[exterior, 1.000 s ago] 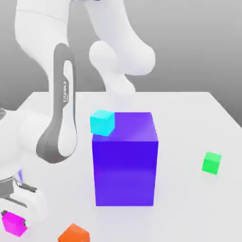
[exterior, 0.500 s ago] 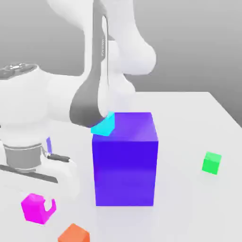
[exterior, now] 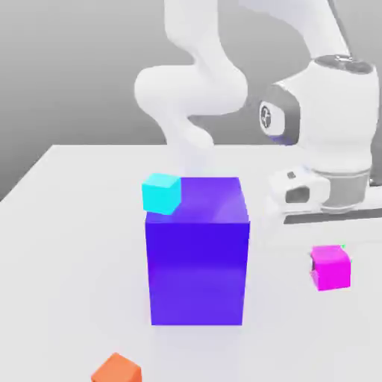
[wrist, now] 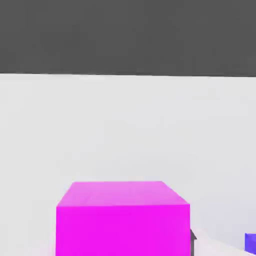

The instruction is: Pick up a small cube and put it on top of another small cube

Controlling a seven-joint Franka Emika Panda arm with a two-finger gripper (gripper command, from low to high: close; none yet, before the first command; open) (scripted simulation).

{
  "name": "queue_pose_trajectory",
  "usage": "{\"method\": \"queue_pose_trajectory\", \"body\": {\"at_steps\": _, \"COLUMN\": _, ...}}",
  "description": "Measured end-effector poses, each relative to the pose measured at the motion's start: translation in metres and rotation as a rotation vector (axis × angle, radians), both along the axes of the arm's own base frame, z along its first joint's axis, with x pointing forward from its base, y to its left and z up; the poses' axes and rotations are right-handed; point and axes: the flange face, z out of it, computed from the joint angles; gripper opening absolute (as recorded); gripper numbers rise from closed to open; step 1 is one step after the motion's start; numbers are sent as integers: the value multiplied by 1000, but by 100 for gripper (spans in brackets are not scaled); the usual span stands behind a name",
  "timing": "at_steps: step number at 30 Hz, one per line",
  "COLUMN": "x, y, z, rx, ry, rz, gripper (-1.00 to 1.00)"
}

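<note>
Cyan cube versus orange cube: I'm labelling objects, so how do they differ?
The cyan cube sits up on the big blue-violet block; the orange cube rests on the table. The cyan cube shows whole, while the orange cube is cut off by the picture's edge. Both are plain.

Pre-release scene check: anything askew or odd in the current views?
Yes, the cyan cube: it seems to jut past the top edge of the blue-violet block, so its perch looks precarious. Nothing looks spilled or damaged.
</note>
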Motion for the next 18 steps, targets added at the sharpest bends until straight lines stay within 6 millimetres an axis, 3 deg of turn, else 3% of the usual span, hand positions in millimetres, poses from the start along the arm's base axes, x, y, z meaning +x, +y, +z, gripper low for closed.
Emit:
{"method": "queue_pose_trajectory", "body": {"at_steps": 3, "x": -45, "y": 35, "z": -3, "rx": -11, "ry": -1, "rz": 45, "gripper": -100}}
{"method": "queue_pose_trajectory", "body": {"at_steps": 7, "x": -107, "y": 67, "z": -9, "rx": -29, "ry": -10, "rz": 96, "gripper": -100}}
{"method": "queue_pose_trajectory", "body": {"at_steps": 11, "x": -155, "y": 71, "z": -27, "rx": -61, "ry": 48, "rz": 136, "gripper": -100}}
{"method": "queue_pose_trajectory", "body": {"at_steps": 18, "x": -157, "y": 72, "z": -46, "rx": -78, "ry": 54, "rz": 134, "gripper": -100}}
